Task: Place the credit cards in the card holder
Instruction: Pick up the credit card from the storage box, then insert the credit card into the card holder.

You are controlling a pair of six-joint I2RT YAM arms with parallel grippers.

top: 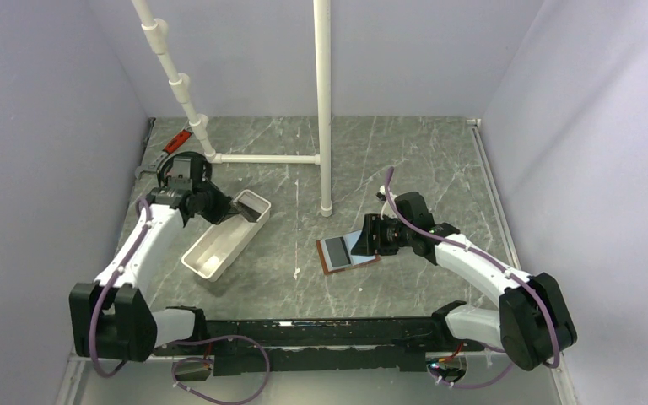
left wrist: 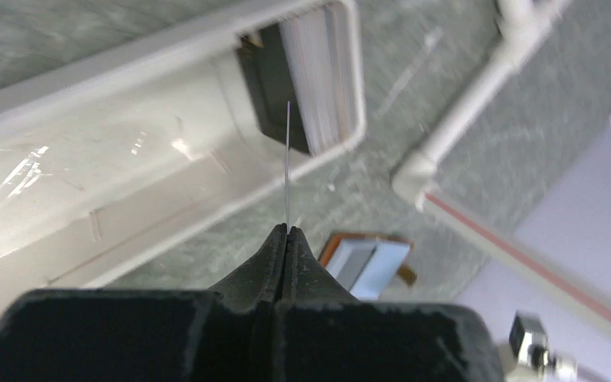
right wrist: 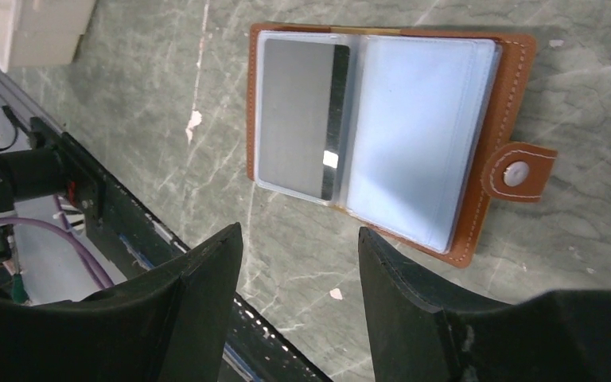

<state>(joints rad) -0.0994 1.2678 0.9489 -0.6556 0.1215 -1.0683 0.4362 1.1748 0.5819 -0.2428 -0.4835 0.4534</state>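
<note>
My left gripper (left wrist: 288, 231) is shut on a thin credit card (left wrist: 288, 159), seen edge-on and standing up from the fingertips. It hangs over the far end of the long white tray (top: 211, 253), where more cards (left wrist: 322, 79) stand stacked. In the top view the left gripper (top: 224, 208) is at that end of the tray. The brown card holder (right wrist: 517, 72) lies open on the table, with a grey card (right wrist: 298, 119) in its left clear pocket. My right gripper (right wrist: 298, 239) is open with nothing between its fingers, just off the holder's near edge, at the holder's (top: 325, 261) right side.
A white pipe frame (top: 324, 110) stands behind the holder, with a crossbar (top: 266, 159) on the table. A red-handled tool (top: 175, 142) lies at the back left. Walls close in on three sides. A black rail (top: 329, 333) runs along the near edge.
</note>
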